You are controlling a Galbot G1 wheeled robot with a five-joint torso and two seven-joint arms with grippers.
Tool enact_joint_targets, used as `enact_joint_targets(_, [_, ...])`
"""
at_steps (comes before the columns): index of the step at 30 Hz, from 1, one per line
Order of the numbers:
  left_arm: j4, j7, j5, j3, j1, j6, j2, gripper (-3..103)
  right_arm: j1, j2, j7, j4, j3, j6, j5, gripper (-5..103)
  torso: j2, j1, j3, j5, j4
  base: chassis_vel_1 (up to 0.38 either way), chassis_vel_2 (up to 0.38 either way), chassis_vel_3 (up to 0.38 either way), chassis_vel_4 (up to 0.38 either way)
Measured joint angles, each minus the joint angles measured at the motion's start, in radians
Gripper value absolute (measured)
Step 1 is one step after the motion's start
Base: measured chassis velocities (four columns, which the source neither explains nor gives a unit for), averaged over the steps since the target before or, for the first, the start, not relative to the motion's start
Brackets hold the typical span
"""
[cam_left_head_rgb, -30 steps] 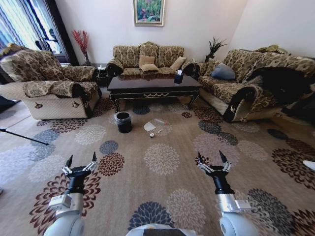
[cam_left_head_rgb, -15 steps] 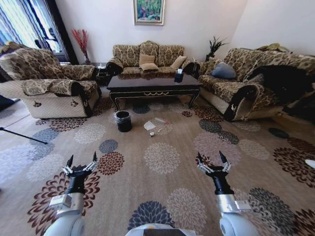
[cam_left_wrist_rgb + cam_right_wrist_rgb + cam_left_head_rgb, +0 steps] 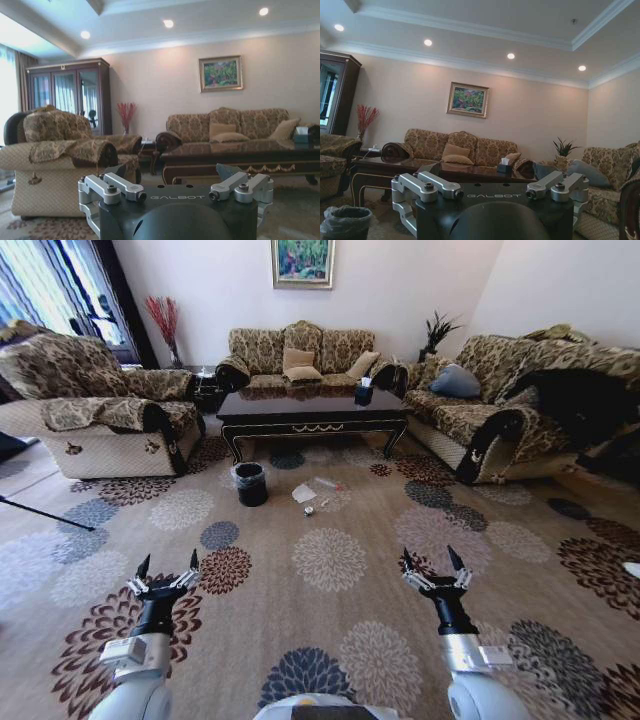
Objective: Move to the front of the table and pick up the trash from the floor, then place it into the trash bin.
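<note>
Head view: the whole scene sits slightly differently than a second ago, so the camera has moved; the robot seems to be creeping toward the table, still well short of it.
Table: at 12 o'clock, across open floor.
Trash bin: on the carpet near 11 o'clock, just in front of the table's left leg.
Trash: white paper, clear bottle and small can lie close together just right of the bin, untouched.
Left gripper: fingers spread apart, empty, held low at 8 o'clock.
Right gripper: fingers spread apart, empty, at 4 o'clock.
Meaning for the task: this looks like the approach stage, with the litter out of reach.
</note>
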Motion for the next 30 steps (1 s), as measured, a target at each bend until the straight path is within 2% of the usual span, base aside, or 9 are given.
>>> enact_joint_targets(3, [-0.005, -0.001, -0.032, -0.024, -0.025, 0.024, 0.022, 100, -0.001, -0.031, -0.009, 0.014, 0.032, -0.016, -0.001, 100, -0.015, -0.006, -0.009, 0.0, 0.0001, 0.0, 0.0, 0.0, 0.0])
enact_joint_targets(8, [-0.004, 0.003, -0.035, -0.028, -0.021, 0.026, 0.046, 100, -0.006, -0.077, -0.002, 0.017, 0.061, -0.027, 0.011, 100, -0.031, -0.011, -0.02, 0.0, 0.0002, 0.0, 0.0, 0.0, 0.0])
enact_joint_targets(11, [-0.002, 0.01, -0.018, -0.02, -0.01, 0.023, 0.068, 100, -0.021, -0.131, 0.011, 0.015, 0.075, -0.034, 0.006, 100, -0.048, -0.017, -0.031, 0.0001, 0.0001, 0.0, 0.0, 0.0, 0.0])
enact_joint_targets(16, [0.004, 0.016, 0.0, -0.007, 0.006, 0.013, 0.09, 100, -0.027, -0.175, 0.014, 0.01, 0.08, -0.042, 0.002, 100, -0.067, -0.024, -0.042, 0.0, 0.0003, 0.0, 0.0, 0.0, 0.0])
enact_joint_targets(24, [-0.004, 0.017, 0.001, -0.006, 0.016, 0.012, 0.092, 100, -0.024, -0.222, 0.023, 0.005, 0.109, -0.057, 0.014, 100, -0.095, -0.037, -0.058, 0.0001, 0.0002, 0.0, 0.0, 0.0, 0.0])
enact_joint_targets(30, [-0.019, 0.018, 0.007, -0.004, 0.027, 0.008, 0.084, 100, -0.019, -0.252, 0.013, 0.01, 0.129, -0.067, 0.063, 100, -0.122, -0.045, -0.077, 0.0, 0.0003, 0.0, 0.0, 0.0, 0.0])
